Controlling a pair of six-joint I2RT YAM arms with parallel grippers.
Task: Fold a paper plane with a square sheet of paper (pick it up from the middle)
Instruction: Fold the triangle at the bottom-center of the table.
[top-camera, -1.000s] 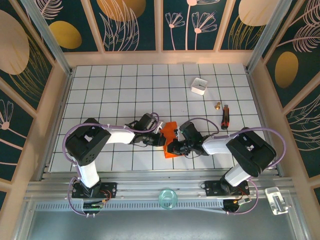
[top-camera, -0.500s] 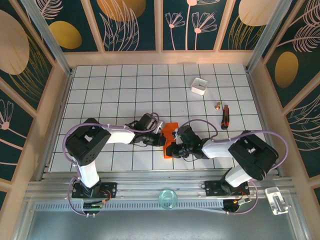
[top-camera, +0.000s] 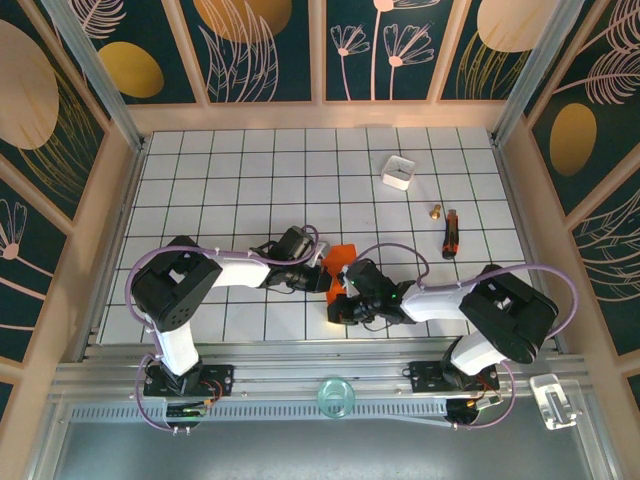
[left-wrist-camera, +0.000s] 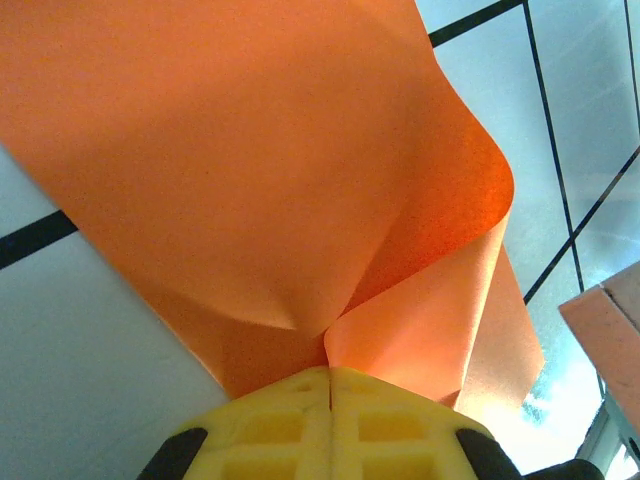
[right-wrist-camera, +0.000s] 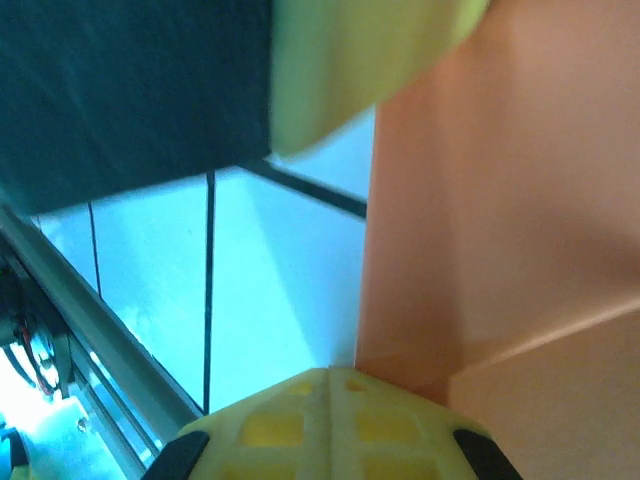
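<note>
I find the square sheet of paper (top-camera: 343, 254) near the front middle of the bench (top-camera: 220, 180), buckled upward between the two arms. The left gripper (left-wrist-camera: 330, 378) is fully closed, pinching a puckered fold of it. The right gripper (right-wrist-camera: 330, 380) is likewise closed, apparently on an edge of the sheet.

I judge the paper very light, thin and limp. It creases readily and could tear if the arms pull apart, so it wants a gentle hold at edges or folds.

The bench is smooth white gridded tile. A small white box (top-camera: 398, 171) lies well apart. Dark floral panels (top-camera: 260, 45) wall the cell.
</note>
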